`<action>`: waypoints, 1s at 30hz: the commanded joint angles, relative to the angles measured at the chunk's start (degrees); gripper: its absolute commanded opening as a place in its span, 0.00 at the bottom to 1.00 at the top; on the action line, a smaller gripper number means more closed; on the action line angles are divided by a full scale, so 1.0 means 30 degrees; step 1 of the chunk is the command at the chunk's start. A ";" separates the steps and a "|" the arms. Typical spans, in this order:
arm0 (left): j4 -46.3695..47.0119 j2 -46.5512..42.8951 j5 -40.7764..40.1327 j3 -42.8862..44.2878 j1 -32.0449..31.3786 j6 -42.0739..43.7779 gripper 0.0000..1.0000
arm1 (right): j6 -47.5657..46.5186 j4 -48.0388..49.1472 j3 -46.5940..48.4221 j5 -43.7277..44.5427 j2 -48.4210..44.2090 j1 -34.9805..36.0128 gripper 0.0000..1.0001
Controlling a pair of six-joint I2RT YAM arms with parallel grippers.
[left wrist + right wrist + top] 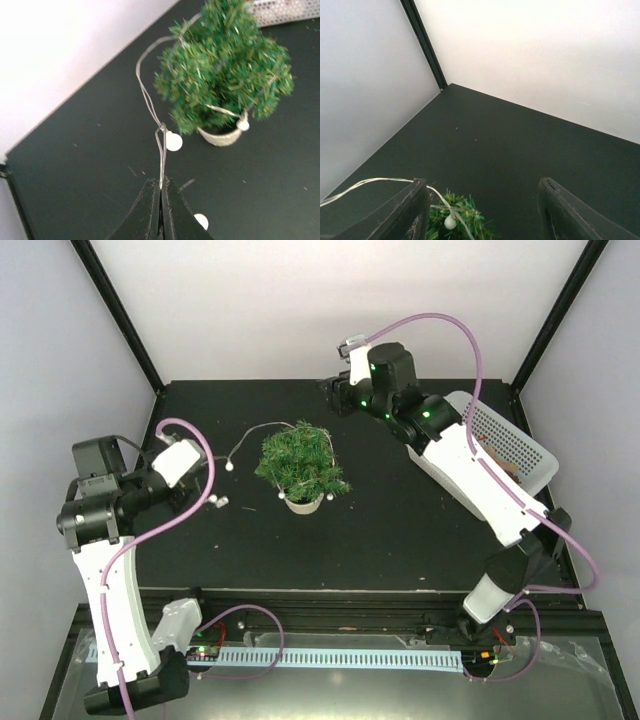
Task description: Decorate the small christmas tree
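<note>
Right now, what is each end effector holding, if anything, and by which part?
The left end effector pinches the light string by its thin wire, near a white bulb. The right end effector is open and holds nothing.

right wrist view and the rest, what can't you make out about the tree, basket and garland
small christmas tree: right wrist view, only its top shows; the bottom edge cuts off the rest.
basket: top view, the right arm covers most of its inside.
wire garland: left wrist view, one end vanishes inside the shut left gripper, the other into the foliage.
</note>
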 commanded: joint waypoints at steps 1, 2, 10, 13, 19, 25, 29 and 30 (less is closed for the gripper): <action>-0.1151 -0.0925 0.0014 -0.1395 0.0117 0.0465 0.02 | 0.0386 0.0442 -0.1107 0.0374 -0.1920 0.0411 0.60; -0.1148 -0.1169 -0.0117 -0.1722 0.0115 0.0505 0.01 | 0.0378 0.0419 -0.1329 0.0414 -0.2203 0.0533 0.60; -0.1794 -0.1939 0.0373 -0.4019 0.0089 0.1311 0.02 | -0.0274 -0.0443 -0.2580 0.1887 -0.3846 0.2890 0.59; -0.2754 -0.1863 0.1702 -0.3906 -0.0115 0.1559 0.02 | 0.0064 -0.0430 -0.3484 0.1932 -0.4263 0.3519 0.58; -0.4376 -0.1598 0.3480 -0.4196 -0.2222 0.1466 0.02 | 0.0290 -0.0329 -0.5216 0.3098 -0.5288 0.4427 0.56; -0.2505 -0.1595 0.1999 -0.4939 -0.5571 -0.0804 0.02 | 0.0398 -0.0562 -0.6124 0.3507 -0.6393 0.4764 0.57; -0.1195 -0.0724 0.0760 -0.5125 -0.8378 -0.2616 0.02 | 0.0525 -0.0872 -0.6668 0.4018 -0.6857 0.4835 0.57; -0.0908 -0.0471 0.0629 -0.5165 -0.8960 -0.2945 0.01 | 0.0564 -0.0922 -0.6829 0.4063 -0.6980 0.4840 0.57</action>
